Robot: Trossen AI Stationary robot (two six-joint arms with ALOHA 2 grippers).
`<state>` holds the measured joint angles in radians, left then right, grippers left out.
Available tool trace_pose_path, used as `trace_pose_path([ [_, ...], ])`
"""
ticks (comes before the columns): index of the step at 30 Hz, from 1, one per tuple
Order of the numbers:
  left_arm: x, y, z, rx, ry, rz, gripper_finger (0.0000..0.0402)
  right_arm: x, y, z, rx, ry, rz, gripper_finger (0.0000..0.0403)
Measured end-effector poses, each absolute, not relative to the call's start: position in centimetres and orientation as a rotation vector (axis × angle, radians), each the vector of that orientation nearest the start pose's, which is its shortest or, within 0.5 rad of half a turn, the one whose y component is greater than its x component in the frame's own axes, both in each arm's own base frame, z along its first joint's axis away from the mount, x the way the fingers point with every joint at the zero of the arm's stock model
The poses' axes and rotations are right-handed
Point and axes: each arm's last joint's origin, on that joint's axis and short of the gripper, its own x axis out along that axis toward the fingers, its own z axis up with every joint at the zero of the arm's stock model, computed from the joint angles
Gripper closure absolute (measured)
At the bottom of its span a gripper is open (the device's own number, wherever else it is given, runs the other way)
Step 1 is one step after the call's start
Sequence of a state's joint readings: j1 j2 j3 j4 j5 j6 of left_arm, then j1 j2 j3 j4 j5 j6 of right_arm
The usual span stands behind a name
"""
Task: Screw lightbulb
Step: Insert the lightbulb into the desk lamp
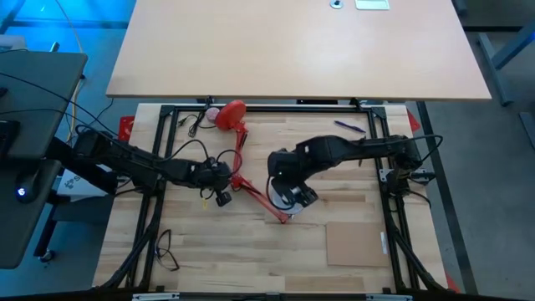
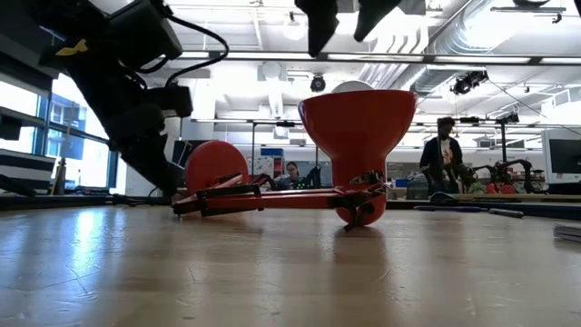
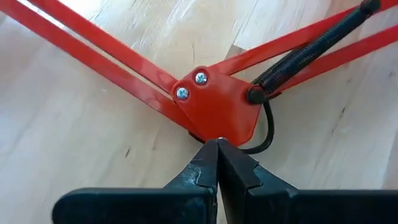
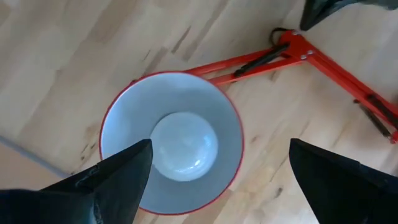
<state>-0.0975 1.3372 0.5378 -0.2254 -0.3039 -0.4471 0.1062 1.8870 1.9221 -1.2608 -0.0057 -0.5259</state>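
Right hand (image 4: 214, 168) hangs released above the lamp shade (image 4: 171, 142), fingers spread either side.
Clenched, the left hand (image 3: 217, 146) presses the lamp's elbow joint (image 3: 217, 109) onto the surface (image 1: 351, 242), likely steadying it. Inside the upturned shade sits the lightbulb (image 4: 184, 146), its long axis vertical, dome upward.

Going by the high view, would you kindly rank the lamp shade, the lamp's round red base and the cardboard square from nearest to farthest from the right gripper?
1. Lamp shade, directly beneath the right gripper.
2. Cardboard square, toward the table's near right corner.
3. Round red base, at the far edge, left of centre.
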Motion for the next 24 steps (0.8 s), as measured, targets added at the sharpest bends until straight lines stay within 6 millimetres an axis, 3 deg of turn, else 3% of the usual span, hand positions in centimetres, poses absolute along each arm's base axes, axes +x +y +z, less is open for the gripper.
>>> trace_pose_path([
  [8, 23.7, -1.6, 16.8, 0.087, 0.881, 0.333, 0.0401, 37.4, 4.1, 34.0, -0.492, 1.170, 0.387, 0.0036],
  [17, 24.4, -0.5, 14.7, 0.216, 1.012, 0.209, 0.0401, 37.1, 4.4, 33.9, -0.442, 1.203, 0.353, 0.0036],
  [24, 25.5, -0.7, 13.7, 0.184, 0.970, 0.214, 0.0402, 37.1, 4.5, 33.9, -0.365, 1.213, 0.314, 0.0036],
])
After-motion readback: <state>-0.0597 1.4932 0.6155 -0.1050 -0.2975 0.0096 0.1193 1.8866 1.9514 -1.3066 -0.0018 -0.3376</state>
